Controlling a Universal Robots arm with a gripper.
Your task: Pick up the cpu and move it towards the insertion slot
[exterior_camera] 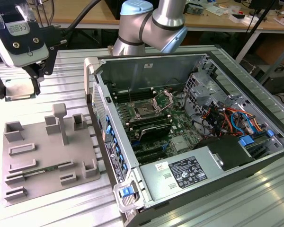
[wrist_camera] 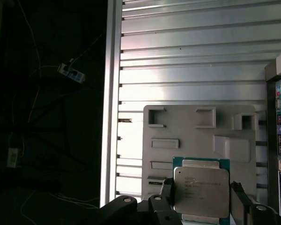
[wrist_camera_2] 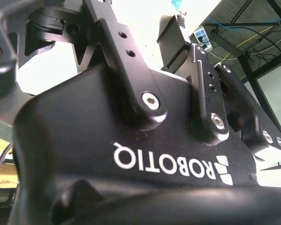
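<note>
Over the ribbed metal worktop (exterior_camera: 71, 80), the cpu (wrist_camera: 201, 191) is clamped edgewise between the fingers (wrist_camera: 167, 191), well apart from the insertion slot (exterior_camera: 146, 109). With so thin an edge gripped, it could be dropped.

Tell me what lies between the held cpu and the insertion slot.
In the exterior view, the cpu and the insertion slot are parted by ribbed table, the far part of the grey tray and the computer case's near wall.
</note>
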